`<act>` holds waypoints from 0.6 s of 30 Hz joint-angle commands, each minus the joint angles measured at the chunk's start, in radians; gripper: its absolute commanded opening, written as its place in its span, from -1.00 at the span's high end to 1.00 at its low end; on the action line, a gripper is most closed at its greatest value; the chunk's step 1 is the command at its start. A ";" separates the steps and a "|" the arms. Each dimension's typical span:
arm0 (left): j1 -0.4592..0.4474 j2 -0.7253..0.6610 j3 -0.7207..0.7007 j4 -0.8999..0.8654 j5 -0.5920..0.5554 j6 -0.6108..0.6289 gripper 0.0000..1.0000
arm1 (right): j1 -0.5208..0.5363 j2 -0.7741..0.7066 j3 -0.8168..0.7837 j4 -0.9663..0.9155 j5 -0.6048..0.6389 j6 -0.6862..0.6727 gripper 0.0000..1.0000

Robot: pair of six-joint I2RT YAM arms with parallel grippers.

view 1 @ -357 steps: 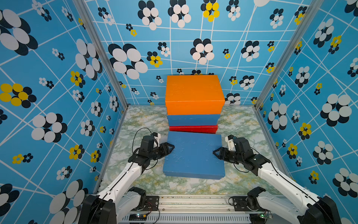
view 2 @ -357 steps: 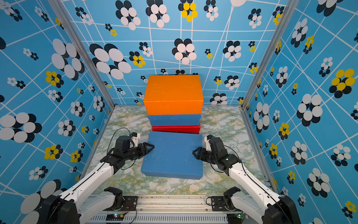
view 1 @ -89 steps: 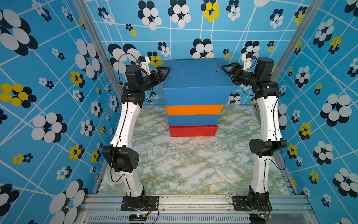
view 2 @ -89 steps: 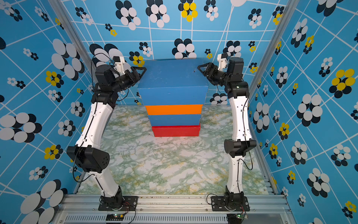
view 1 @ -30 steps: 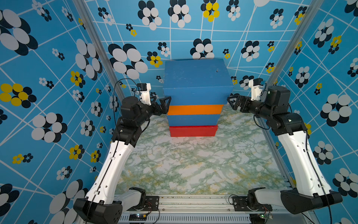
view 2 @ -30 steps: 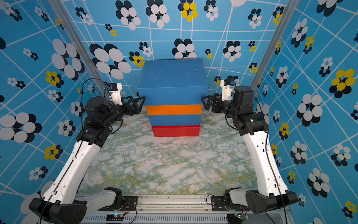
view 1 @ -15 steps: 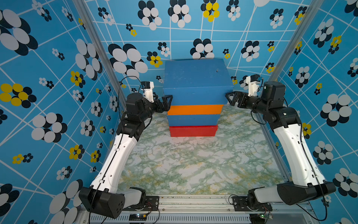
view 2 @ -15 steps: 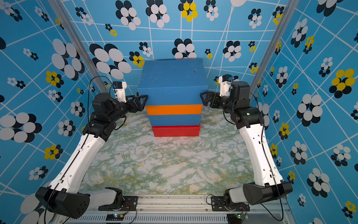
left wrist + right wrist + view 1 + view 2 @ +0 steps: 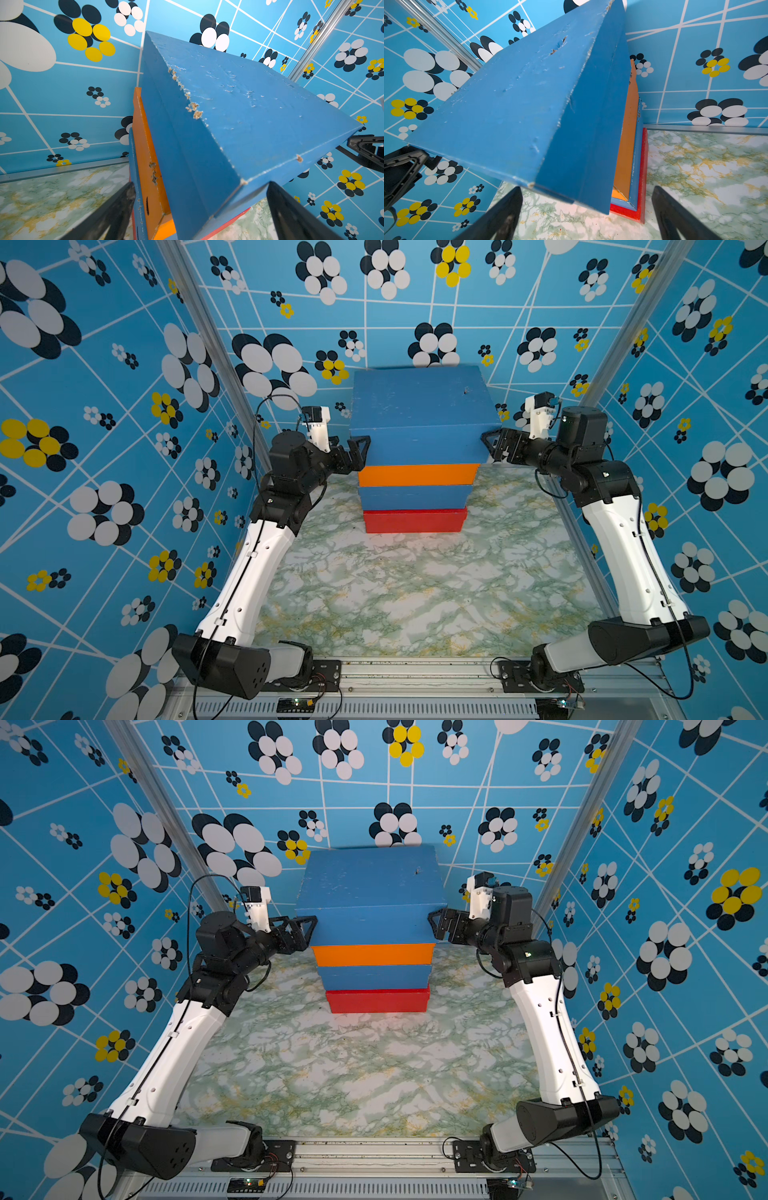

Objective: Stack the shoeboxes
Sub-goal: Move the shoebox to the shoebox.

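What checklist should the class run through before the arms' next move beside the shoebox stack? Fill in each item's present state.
1. All four in one stack, from the top: top blue box, orange box, lower blue box, red box: ok.
2. Stack upright on the table: ok.
3. Open, empty left pincer: ok.
4. Open, empty right pincer: ok.
5. Both tips clear of the top blue box's sides: cannot tell; they sit very close.
6. Box edges flush: no.

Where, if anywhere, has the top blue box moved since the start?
Yes: the blue box went up and back, from the table before the red box onto the orange box.
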 commanded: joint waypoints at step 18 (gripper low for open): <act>0.001 0.064 0.102 -0.010 -0.024 0.028 -0.98 | -0.018 0.067 0.082 -0.024 0.005 -0.017 -0.98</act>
